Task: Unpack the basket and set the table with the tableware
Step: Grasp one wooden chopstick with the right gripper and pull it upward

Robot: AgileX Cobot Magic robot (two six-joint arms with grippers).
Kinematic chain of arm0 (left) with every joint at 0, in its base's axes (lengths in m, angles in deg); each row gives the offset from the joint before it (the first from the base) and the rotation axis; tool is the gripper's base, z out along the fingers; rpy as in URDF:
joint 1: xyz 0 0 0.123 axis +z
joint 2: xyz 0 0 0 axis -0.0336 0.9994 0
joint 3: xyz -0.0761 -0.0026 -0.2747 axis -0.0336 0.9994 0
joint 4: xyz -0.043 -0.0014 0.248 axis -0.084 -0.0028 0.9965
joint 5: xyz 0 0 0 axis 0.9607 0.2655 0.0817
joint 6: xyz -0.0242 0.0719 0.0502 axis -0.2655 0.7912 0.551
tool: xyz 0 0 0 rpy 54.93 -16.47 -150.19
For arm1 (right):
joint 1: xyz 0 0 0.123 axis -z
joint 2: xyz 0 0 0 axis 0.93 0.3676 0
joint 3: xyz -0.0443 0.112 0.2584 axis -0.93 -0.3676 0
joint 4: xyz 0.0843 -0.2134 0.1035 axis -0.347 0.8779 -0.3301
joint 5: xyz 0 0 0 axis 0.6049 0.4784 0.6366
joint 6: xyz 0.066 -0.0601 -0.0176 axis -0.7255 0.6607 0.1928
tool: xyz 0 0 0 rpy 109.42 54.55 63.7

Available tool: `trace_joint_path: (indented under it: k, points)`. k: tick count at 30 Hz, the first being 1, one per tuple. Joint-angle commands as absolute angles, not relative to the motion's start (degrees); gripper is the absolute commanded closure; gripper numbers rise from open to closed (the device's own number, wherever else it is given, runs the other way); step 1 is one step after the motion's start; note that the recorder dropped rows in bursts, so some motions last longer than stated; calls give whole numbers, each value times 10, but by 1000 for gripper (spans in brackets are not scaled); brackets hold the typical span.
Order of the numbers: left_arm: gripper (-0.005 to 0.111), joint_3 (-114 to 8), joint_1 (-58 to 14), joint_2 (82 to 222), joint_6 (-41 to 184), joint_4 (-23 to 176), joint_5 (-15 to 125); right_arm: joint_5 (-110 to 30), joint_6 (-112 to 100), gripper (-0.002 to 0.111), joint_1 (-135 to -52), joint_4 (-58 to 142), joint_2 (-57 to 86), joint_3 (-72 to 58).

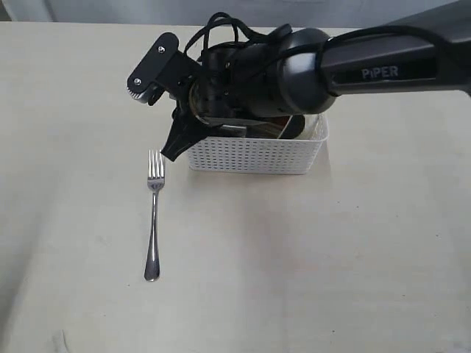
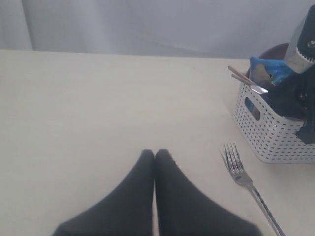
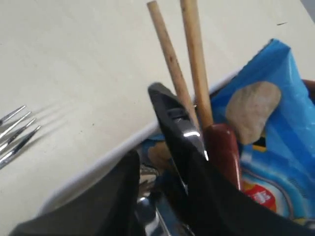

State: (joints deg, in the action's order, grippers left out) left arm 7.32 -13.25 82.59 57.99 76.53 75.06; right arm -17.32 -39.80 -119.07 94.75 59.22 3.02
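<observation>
The white basket (image 1: 254, 156) stands mid-table, and my right gripper (image 1: 179, 140) hangs over its left end. In the right wrist view that gripper (image 3: 145, 125) is open, its fingers (image 3: 170, 118) dipping inside the basket rim (image 3: 98, 164) with a shiny steel piece (image 3: 147, 196) low between them, not gripped. Two wooden chopsticks (image 3: 194, 59) and a reddish-brown spoon handle (image 3: 224, 152) stick up beside the fingers. A steel fork (image 1: 154, 220) lies on the table (image 1: 331, 257) left of the basket, tines toward the table's far edge. My left gripper (image 2: 155, 153) is shut and empty above bare table.
A blue snack bag (image 3: 280, 88) fills much of the basket. The right arm (image 1: 383, 70) reaches in from the right and hides most of the basket's contents in the exterior view. A pale curtain (image 2: 157, 24) runs behind the table's far edge.
</observation>
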Motion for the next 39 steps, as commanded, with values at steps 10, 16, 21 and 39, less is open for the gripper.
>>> trace_joint_path:
  k: [10, 16, 21, 39]
  points:
    - [107, 75, -132, 823, 581, 765, 749, -143, -406, 108, -1192, 965, 621, 24]
    - [107, 75, -132, 823, 581, 765, 749, -135, -406, 109, -1193, 967, 615, 24]
    - [107, 75, -132, 823, 581, 765, 749, -105, -403, 109, -1193, 961, 582, 24]
    - [107, 75, -132, 823, 581, 765, 749, -82, -293, 83, -1192, 744, 512, 24]
